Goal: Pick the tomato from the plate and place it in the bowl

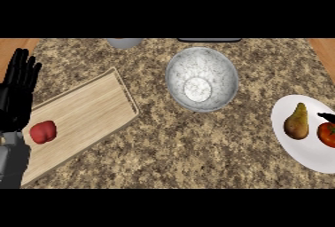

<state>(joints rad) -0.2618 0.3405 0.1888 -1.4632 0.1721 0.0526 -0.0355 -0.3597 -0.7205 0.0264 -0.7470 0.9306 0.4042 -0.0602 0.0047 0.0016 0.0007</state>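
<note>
— Where is the tomato (328, 134) right now?

— On the white plate (307, 155) at the far right of my view, cut off by the picture's edge, so I only see part of it. It sits on the plate's right side, just beside a pear (296, 121), the two close but whether they touch I cannot tell.

— Which way does it point?

— It is roundish, so I can read no clear long axis. A dark fingertip of my right hand shows at its upper left, toward the pear's top. The pear is the one with a long axis: it lies with its narrow end toward the far side of the counter and its broad end toward me.

— And the bowl?

— The grey marbled bowl (201, 80) stands upright near the middle of the speckled counter (196, 150), well to the left of the plate and apart from it.

— What are your hands doing?

— My left hand (17, 95) rests at the left edge, fingers (20, 66) straight, slightly spread and pointing away from me, holding nothing. My right hand shows only a fingertip, at the right edge.

— Anything else on the counter?

— A wooden cutting board (85, 115) lies at a slant beside my left hand, with a red fruit (43, 131) on its near left part. At the far edge a grey rounded thing (124, 42) and a dark flat thing (209, 40) are partly visible; I cannot tell what they are.
</note>
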